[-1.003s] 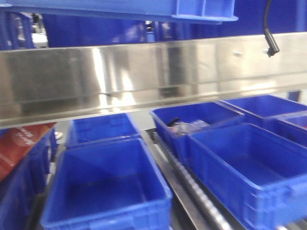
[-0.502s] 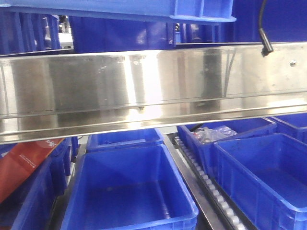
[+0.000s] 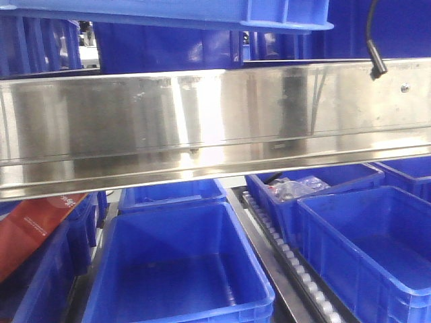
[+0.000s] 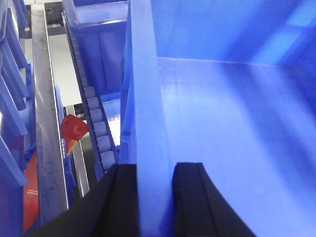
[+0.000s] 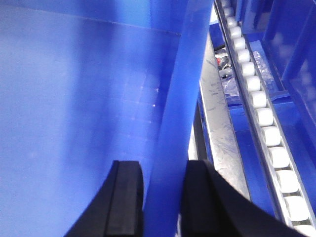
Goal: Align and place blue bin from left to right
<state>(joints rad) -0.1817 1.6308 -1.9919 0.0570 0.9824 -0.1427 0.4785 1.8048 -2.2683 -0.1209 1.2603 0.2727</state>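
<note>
Steel rail (image 3: 215, 128), roller track (image 5: 261, 118), red card (image 4: 74, 129)

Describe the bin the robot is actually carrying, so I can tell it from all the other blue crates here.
Start at the long steel rail crossing the front view. The blue bin is above it, at the top edge, seen from below. Unlike the open crates below the rail, it is pinched at opposite walls by the left gripper and right gripper.
</note>
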